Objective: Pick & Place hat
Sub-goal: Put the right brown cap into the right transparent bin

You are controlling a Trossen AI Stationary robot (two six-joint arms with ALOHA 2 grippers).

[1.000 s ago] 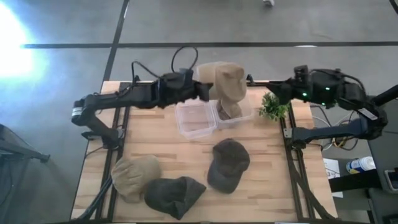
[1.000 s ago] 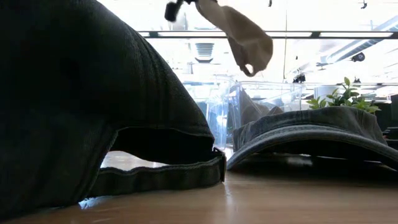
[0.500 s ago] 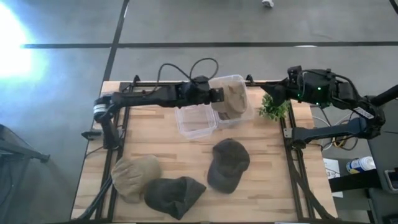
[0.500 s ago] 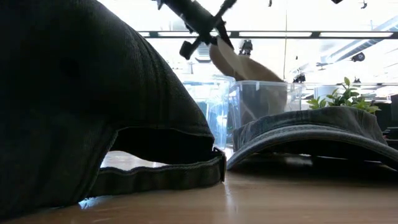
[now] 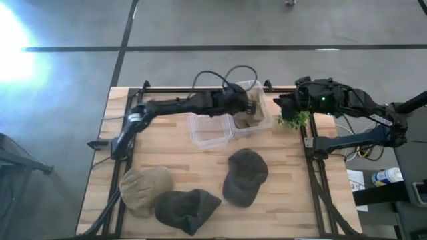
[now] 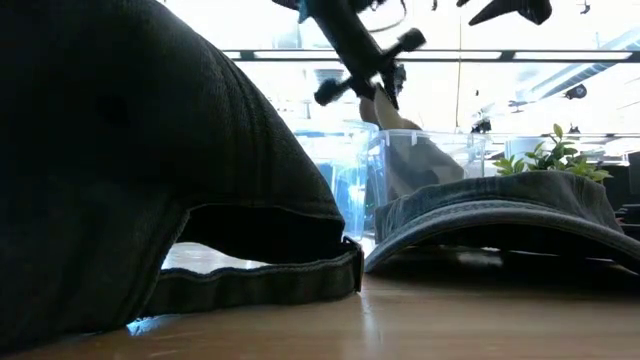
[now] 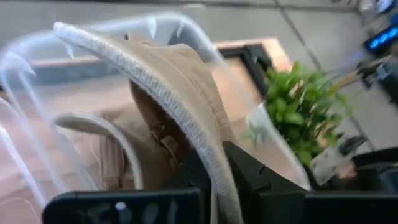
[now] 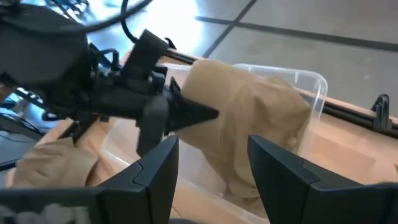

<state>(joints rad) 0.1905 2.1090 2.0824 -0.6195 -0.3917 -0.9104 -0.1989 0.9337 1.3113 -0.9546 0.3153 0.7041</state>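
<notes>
Plainly left pincer (image 7: 214, 171) pinching tan hat (image 7: 168, 99), half hidden in clear bin (image 5: 257, 90); right pincer (image 8: 211, 162) spread.

Bench (image 5: 167, 147): light wood planks, dark metal frame along both side edges. Two clear plastic bins at far middle, side by side, touching: left bin (image 5: 209, 129), right bin (image 5: 263, 100) with tan fabric inside. Small green plant (image 5: 292, 119) at far right edge, just beside right bin. Near side: tan hat (image 5: 144, 189) at left, dark hat (image 5: 187, 209) touching it, grey-brown cap (image 5: 245, 175) toward centre, apart from both.
</notes>
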